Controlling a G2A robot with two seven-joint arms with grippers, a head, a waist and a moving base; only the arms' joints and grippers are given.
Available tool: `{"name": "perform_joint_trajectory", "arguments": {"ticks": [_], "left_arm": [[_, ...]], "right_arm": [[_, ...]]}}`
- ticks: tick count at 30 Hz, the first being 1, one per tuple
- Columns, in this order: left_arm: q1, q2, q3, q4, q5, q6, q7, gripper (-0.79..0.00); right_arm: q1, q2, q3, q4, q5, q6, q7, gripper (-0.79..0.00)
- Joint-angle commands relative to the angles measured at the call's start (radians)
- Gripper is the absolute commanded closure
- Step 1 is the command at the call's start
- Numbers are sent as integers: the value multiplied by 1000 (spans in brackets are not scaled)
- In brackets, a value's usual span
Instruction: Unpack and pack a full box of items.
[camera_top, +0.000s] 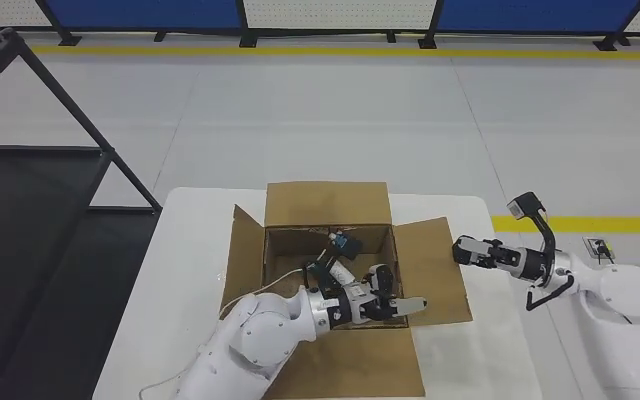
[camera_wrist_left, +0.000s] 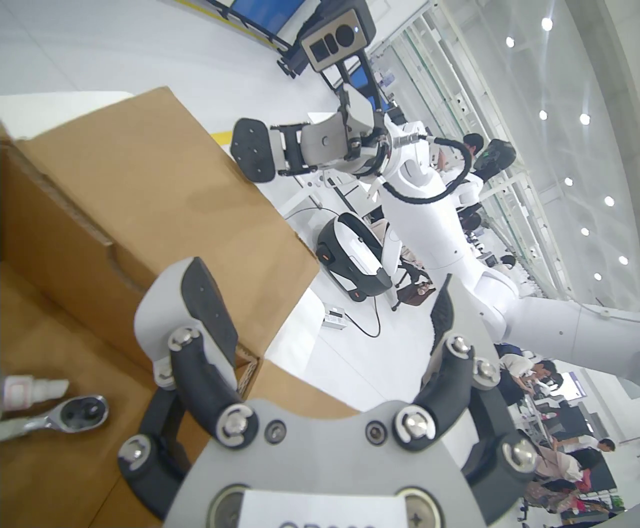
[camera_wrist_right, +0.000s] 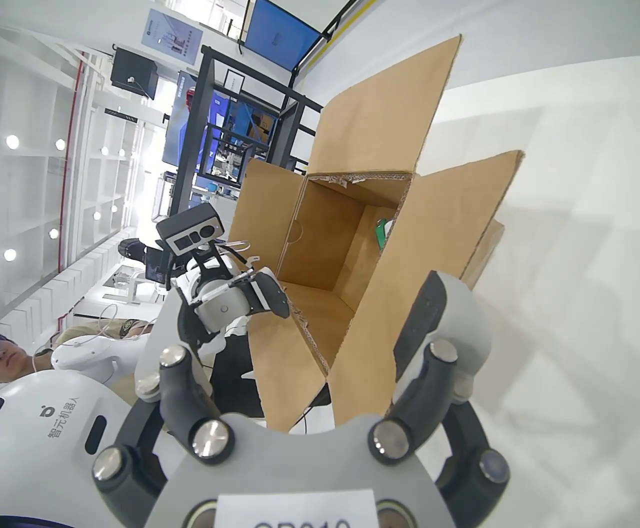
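A black frame (camera_top: 70, 130) stands on the pale floor to my left. A yellow line (camera_top: 330, 50) and blue panels (camera_top: 140, 12) run along the far side of the room. The white table (camera_top: 190, 260) in front of me carries the cardboard box (camera_top: 330, 205), which sits about mid-table. It is plain brown, and all four flaps are folded outward.

On the box floor lie a ratchet wrench (camera_wrist_left: 75, 415) with a white bottle (camera_wrist_left: 30, 390) just beside it. A small green item (camera_top: 345, 243) sits toward the far wall. My left gripper (camera_wrist_left: 320, 280) hangs at the box's near right corner, spread wide with nothing between its pads. Past the right flap's outer edge, my right gripper (camera_wrist_right: 300, 310) is above the table pointing at the box. It too is spread wide and holds nothing.
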Motion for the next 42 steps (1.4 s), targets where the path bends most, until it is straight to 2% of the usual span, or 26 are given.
{"name": "perform_joint_trajectory", "arguments": {"ticks": [1, 6, 12, 20, 28, 35, 42], "left_arm": [[57, 16, -59, -61, 29, 8, -14, -785], [200, 48, -202, -183, 81, 24, -6, -785], [363, 74, -365, -270, 85, 23, 45, -785], [504, 93, -515, -351, 67, 3, 98, -785], [578, 102, -592, -380, 40, -14, 125, -785], [595, 108, -622, -375, 30, -18, 131, -785], [609, 114, -650, -374, 19, -23, 142, -785]], "right_arm": [[4, 2, -2, 4, 2, -1, 0, -785], [23, 6, -18, 10, 2, -2, 13, -785], [59, 9, -53, 14, -22, 4, 15, -785], [95, 11, -103, 6, -71, 23, -5, -785], [113, 16, -129, 72, -112, 33, -20, -785], [99, 22, -152, 86, -149, 24, -11, -785], [82, 22, -182, 65, -119, 12, 5, -785]]}}
